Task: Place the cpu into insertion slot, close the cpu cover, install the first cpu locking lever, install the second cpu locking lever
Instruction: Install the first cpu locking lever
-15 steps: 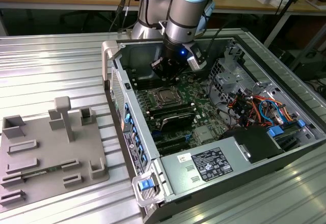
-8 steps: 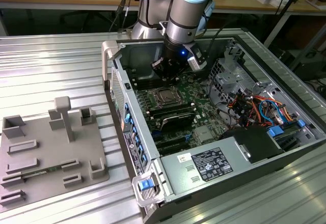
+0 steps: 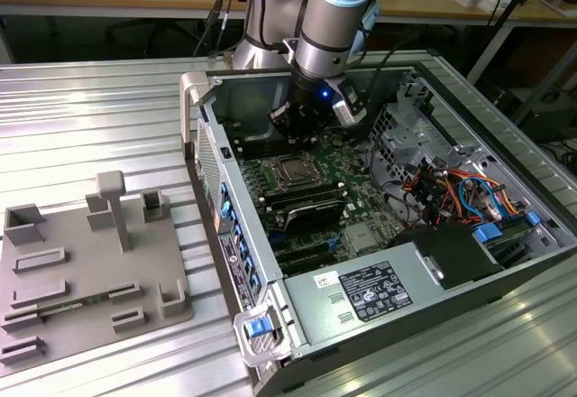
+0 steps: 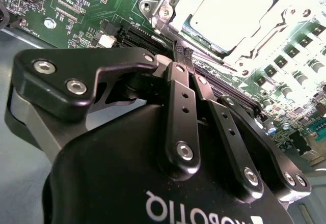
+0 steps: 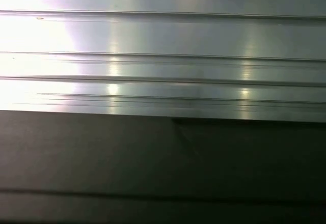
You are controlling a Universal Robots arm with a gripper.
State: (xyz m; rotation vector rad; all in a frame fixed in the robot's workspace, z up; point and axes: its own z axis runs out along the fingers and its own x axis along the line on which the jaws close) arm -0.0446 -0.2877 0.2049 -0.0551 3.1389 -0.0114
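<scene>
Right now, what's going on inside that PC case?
A robot arm is reaching into the open computer case. Its jaws are shut and empty, with the tips close to the edge of the processor socket. The chip already sits in the socket, and the metal cover frame lies down around it. I can't tell whether the locking levers are latched.

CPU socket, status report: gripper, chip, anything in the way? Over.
Gripper shut, tips beside the insertion slot. Cpu seated, cpu cover looks flat around it. Nothing seen blocking.
</scene>
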